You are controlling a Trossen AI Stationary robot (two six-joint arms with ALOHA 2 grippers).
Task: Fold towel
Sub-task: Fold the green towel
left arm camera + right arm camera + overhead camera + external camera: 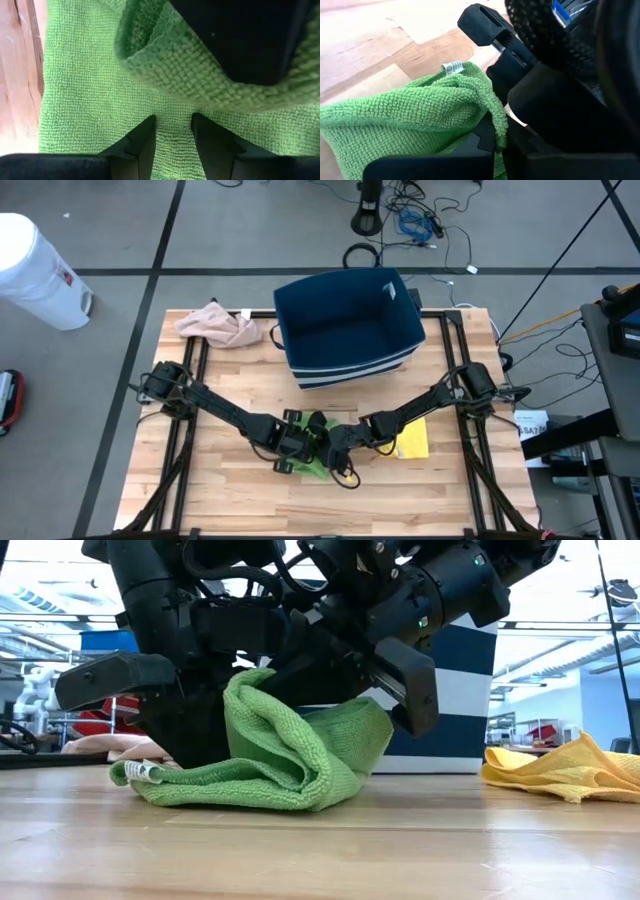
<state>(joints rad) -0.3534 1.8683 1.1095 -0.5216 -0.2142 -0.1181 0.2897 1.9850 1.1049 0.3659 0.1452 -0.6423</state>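
Green towel (270, 755) lies bunched on the wooden table (230, 500), near the 6 o'clock edge in the high view, with both arms meeting over it. At 12 o'clock from it sits a big blue bin (348, 325). A yellow cloth (412, 440) lies at 3 o'clock and a pink cloth (218, 325) far off at 10 o'clock. The right gripper (501, 136) is pinched tight on a towel edge, lifting it into a hump. The left gripper (173, 131) presses down on flat towel with its fingers a little apart, holding nothing. I think a fold is half made. Next, the lifted edge needs to go over and lie flat.
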